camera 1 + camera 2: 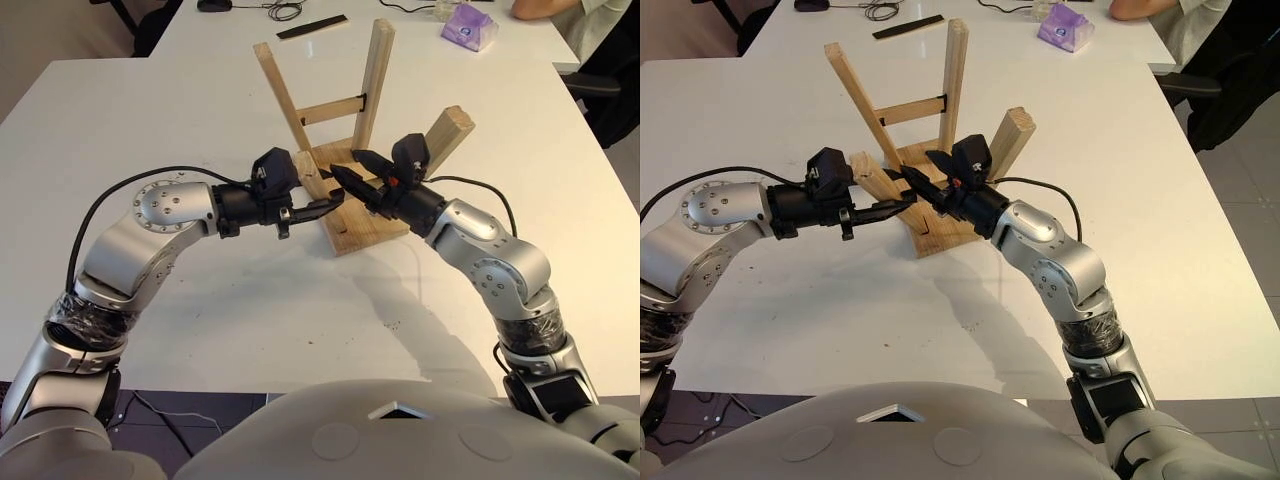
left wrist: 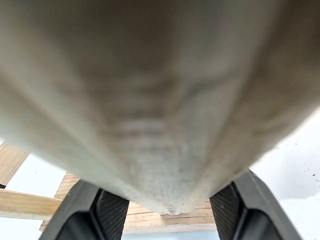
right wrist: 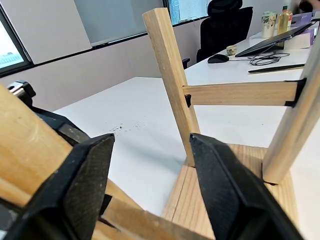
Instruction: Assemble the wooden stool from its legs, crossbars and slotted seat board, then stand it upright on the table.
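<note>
At the centre of the white table (image 1: 150, 120) the half-built stool (image 1: 937, 238) lay upside down, its slotted seat board (image 1: 360, 238) flat on the top. Two legs (image 1: 373, 75) stood up from the board's far edge at 12 o'clock, joined by a crossbar (image 1: 330, 110). A third leg (image 1: 452, 133) leaned out toward 2 o'clock, and I could not tell whether it was seated. My left gripper (image 1: 335, 202) came in from 9 o'clock and pinched the fourth leg (image 1: 308, 178) over the board's left side, its fingers (image 2: 112, 212) pressed to either side of the wood. My right gripper (image 1: 347, 165) came in from 3 o'clock and hung just beside that leg with its jaws spread, gripping nothing.

I judged the step in hand to be seating the fourth leg. To do it well I would square the leg's end to its slot before pressing, steady the board or the leg with the free gripper, and push straight down slowly. A sideways shove could tip the standing pair.

Beyond the stool the table held a black strip (image 1: 312, 27) at 12 o'clock, a purple tissue pack (image 1: 470, 25) at 1 o'clock, and a mouse (image 1: 215, 5) with cables at 11 o'clock. A black office chair (image 3: 222, 20) stood past the far edge.
</note>
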### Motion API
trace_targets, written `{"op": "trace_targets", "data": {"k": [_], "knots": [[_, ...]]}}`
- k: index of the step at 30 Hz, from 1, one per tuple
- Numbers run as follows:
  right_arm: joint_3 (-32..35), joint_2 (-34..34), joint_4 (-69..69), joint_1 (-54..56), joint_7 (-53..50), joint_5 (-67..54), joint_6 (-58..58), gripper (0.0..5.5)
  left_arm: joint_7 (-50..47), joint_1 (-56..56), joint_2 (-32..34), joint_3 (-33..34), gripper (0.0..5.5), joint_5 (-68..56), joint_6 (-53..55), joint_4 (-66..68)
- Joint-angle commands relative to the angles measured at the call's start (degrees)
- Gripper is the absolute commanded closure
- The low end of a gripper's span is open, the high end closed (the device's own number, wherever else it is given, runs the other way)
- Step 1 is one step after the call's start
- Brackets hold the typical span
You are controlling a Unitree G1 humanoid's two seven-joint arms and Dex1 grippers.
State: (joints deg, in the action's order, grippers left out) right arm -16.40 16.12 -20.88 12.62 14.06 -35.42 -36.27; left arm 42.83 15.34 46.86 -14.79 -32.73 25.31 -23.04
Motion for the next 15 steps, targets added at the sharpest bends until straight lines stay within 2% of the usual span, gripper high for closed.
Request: {"op": "trace_targets", "data": {"k": [1, 5, 9, 13, 15], "knots": [[-2.5, -0.9, 5.8, -2.4, -1.0, 3.4, -5.1, 2.73, -1.8, -2.5, 3.5, -4.5, 3.46, 9.2, 8.6, 5.6], [8.7, -6.4, 0.0, 3.0, -1.9, -5.0, -0.9, 2.73, -3.0, -4.2, 3.7, -3.0, 3.46, 7.8, 9.4, 5.6], [15.4, -8.0, -1.4, 10.4, -1.6, -9.0, 0.7, 2.73, -4.1, -5.5, 3.0, -2.5, 3.46, 7.4, 9.5, 5.7], [17.0, -7.9, -2.6, 13.3, -2.5, -9.5, -0.4, 2.73, -5.0, -5.2, 2.6, -1.7, 3.46, 6.4, 10.3, 4.9], [12.7, -6.2, -3.1, 11.3, -2.0, -5.0, -1.3, 2.73, -5.2, -5.4, 2.7, -1.5, 3.46, 6.0, 10.6, 4.3]]}}
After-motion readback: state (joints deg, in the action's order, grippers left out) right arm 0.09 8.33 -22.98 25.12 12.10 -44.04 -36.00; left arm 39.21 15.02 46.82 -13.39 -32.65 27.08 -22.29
